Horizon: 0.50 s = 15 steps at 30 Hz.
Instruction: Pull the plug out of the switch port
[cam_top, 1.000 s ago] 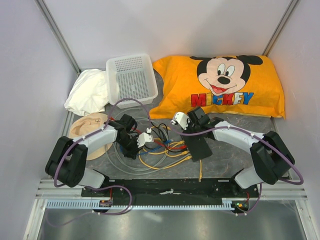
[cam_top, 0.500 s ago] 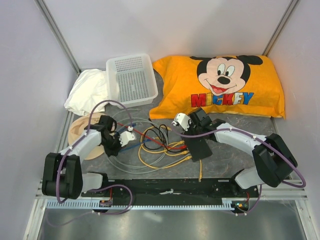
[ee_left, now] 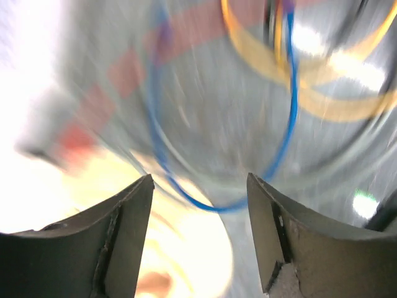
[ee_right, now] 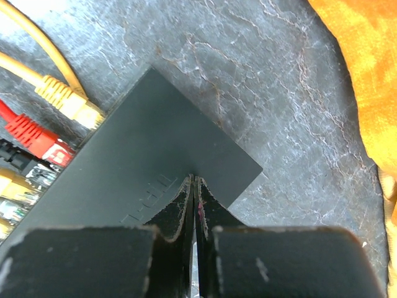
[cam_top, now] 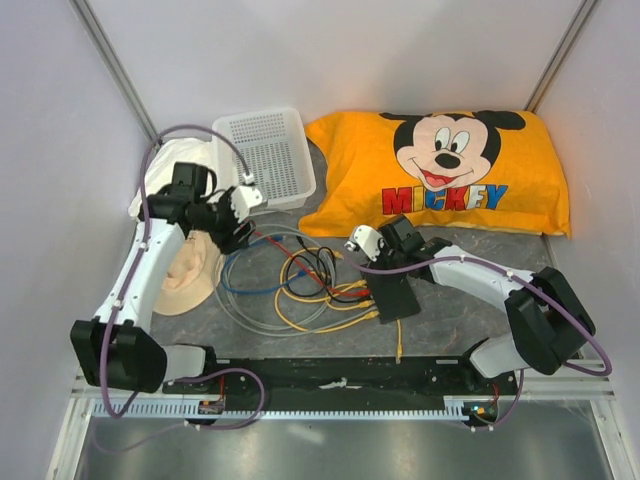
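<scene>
— Where is the switch (cam_top: pixel 397 297)?
— It lies flat on the table at 3 o'clock of the cable tangle (cam_top: pixel 300 290). A yellow plug (ee_right: pixel 65 99) and a red plug (ee_right: pixel 31 133) sit in ports along its 9 o'clock edge.
— And the right gripper (ee_right: pixel 194 181)?
— Fingers pressed together, tips on the switch's top.
— The left gripper (ee_left: pixel 198 186)?
— At the tangle's 10 o'clock, beside the basket (cam_top: pixel 262 155). Its fingers are spread and hold nothing, and its view is blurred.

Even bright light, left wrist motion-blurred (overexposed)
</scene>
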Tool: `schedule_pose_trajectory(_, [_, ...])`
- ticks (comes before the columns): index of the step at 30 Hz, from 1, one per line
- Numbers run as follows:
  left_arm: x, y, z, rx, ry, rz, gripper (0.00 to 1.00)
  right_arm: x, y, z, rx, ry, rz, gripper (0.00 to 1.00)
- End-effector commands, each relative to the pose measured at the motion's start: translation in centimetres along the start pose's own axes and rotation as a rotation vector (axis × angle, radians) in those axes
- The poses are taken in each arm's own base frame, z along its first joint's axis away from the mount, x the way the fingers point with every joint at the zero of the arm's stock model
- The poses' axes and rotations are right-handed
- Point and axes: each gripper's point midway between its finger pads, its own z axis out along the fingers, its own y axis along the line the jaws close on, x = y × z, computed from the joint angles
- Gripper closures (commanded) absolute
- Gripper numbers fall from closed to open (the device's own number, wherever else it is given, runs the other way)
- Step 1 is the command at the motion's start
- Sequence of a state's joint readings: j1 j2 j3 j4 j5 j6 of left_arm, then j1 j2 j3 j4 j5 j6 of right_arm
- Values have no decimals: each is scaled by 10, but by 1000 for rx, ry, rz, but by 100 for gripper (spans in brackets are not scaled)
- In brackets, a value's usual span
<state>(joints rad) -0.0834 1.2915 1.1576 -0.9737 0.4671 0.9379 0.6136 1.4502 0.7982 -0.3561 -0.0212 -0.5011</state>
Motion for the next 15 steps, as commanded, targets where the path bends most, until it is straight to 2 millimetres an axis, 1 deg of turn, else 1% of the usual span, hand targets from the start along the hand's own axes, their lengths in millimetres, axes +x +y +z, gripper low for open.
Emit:
schedule_pose_trajectory(1, [-100, -29, -19, 168, -241, -48, 28, 58, 25, 1, -87, 189, 38, 94])
schedule_pose_trajectory(2, [-114, -37, -15, 203, -253, -77, 28, 58, 24, 1, -81, 191, 40, 94])
schedule_pose_trajectory(3, [-126, -37, -5, 239, -275, -95, 28, 59, 22, 0, -76, 193, 44, 94])
schedule_pose_trajectory(4, [-136, -37, -3, 257, -292, -141, 27, 60, 19, 0, -71, 195, 52, 94])
schedule_pose_trajectory(5, [-144, -41, 6, 278, -296, -169, 27, 61, 18, 0, -67, 197, 58, 94])
schedule_pose_trajectory(6, [-156, -33, 20, 275, -326, -190, 27, 61, 16, -1, -62, 194, 68, 94])
schedule_pose_trajectory(7, [-157, -38, 30, 308, -317, -273, 28, 62, 13, -2, -56, 195, 80, 94])
schedule_pose_trajectory(9, [-168, -50, 49, 350, -320, -293, 31, 64, 11, -3, -52, 198, 97, 94])
schedule_pose_trajectory(10, [-172, -53, 68, 369, -320, -318, 32, 65, 10, -5, -52, 196, 109, 94])
schedule_pose_trajectory(11, [-180, -67, 77, 403, -317, -300, 33, 66, 10, -6, -51, 197, 115, 94])
schedule_pose_trajectory(12, [-183, -75, 86, 442, -310, -305, 34, 68, 10, -7, -54, 198, 123, 94])
schedule_pose_trajectory(13, [-188, -80, 102, 487, -296, -335, 35, 68, 10, -8, -52, 193, 130, 94])
schedule_pose_trajectory(14, [-192, -92, 112, 541, -282, -349, 37, 70, 11, -9, -54, 196, 136, 94])
schedule_pose_trajectory(15, [-198, -102, 112, 630, -295, -363, 39, 69, 12, -10, -60, 191, 146, 94])
